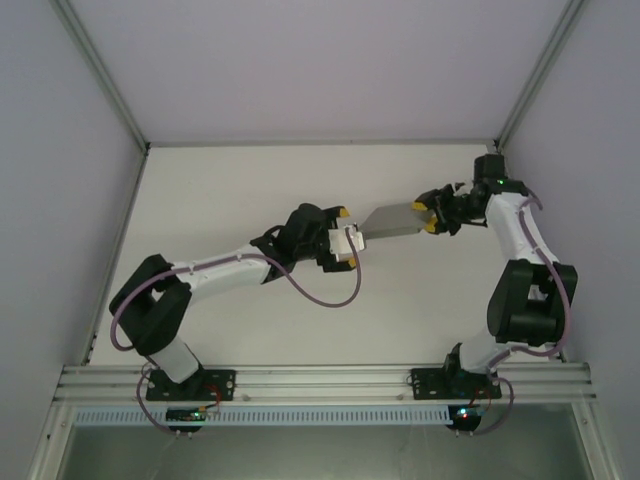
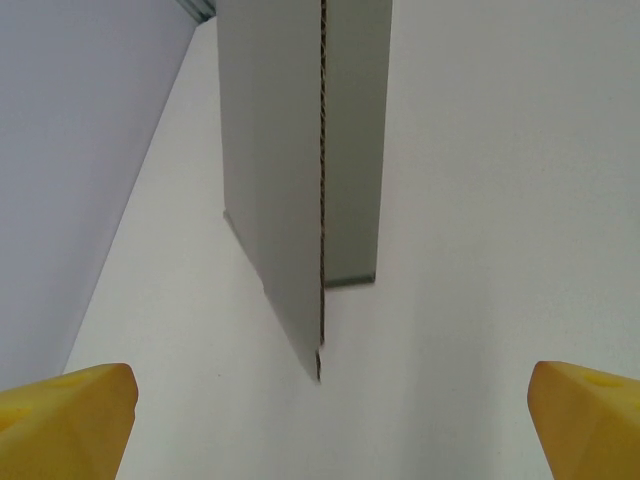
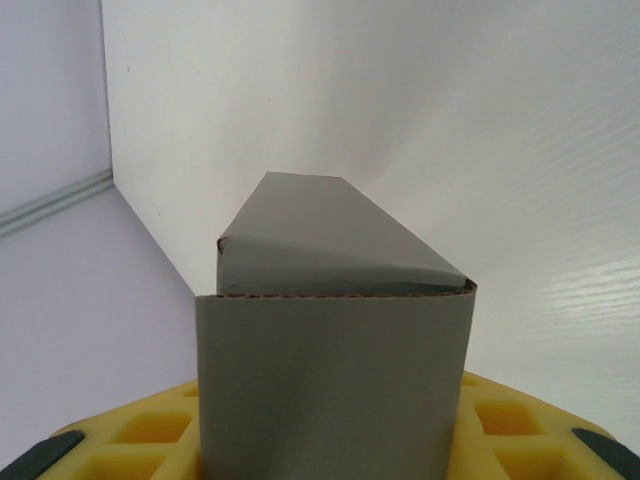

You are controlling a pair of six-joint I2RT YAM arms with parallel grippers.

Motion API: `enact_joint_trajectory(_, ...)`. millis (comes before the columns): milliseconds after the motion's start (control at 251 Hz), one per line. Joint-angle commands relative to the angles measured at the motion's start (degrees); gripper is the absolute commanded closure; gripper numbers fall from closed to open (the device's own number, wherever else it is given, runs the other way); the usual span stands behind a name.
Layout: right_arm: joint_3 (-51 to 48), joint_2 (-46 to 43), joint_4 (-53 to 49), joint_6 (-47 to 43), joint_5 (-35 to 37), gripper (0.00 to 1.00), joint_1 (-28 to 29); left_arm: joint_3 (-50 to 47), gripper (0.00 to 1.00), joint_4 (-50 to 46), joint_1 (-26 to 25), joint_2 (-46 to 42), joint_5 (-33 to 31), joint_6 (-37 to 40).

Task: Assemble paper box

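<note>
no readable text, labels or numbers (cardboard plain)

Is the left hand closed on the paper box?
No, the left hand is open: its yellow fingers stand far apart, clear of the paper box.

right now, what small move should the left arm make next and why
Probably ease the left fingers forward. They stand open, and the near edge of the box lies ahead of them, roughly centred but not yet between them. The right fingers clamp the other end, so a second grip looks like what folding needs.
</note>
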Motion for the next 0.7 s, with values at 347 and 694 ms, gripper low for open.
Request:
enact_joint_trajectory(347,-4.4,-4.6,5.8,10.6,-6.6,0.72,7.6,1.0,0.10,3.4,0.7,2.0,-1.8,0.7)
enact_joint_trajectory(694,-6.9,-5.7,4.8,11.5,-9.8,0.65,8.5,-1.3,0.55,6.5,1.0,0.3,-6.5,3.0)
